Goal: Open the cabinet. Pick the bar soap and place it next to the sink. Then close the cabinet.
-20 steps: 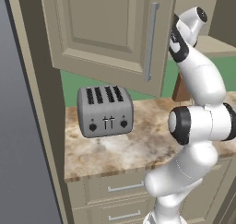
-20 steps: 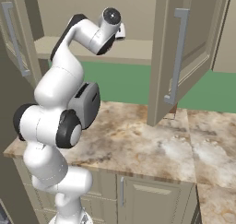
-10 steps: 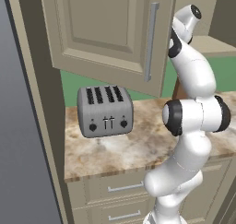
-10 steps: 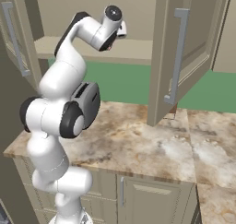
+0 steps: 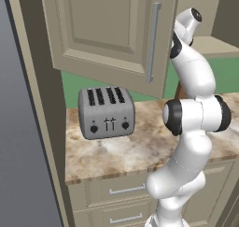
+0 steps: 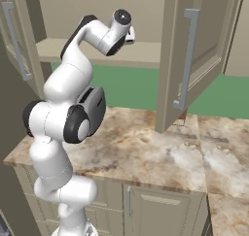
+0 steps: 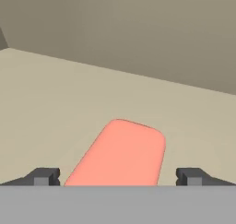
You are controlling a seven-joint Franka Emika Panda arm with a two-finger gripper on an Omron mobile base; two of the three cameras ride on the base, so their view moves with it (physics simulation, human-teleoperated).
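Soap (image 7: 120,153), a pink rounded bar flat on the cabinet (image 6: 146,60) shelf between the wide-open gripper (image 7: 118,177) tips, likely light, rigid and slick: best taken across its narrow width at mid-length, squarely, to prevent squirting out.

Matt pink bar soap (image 7: 120,154); brushed-metal toaster (image 5: 106,112) — marbled stone counter (image 6: 160,152)

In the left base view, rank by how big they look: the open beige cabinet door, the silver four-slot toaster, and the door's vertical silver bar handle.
Largest to smallest, as they look in the left base view:
1. Open beige cabinet door, though it hangs nearer the camera, which enlarges it.
2. Silver four-slot toaster.
3. Vertical silver bar handle, long but very thin.
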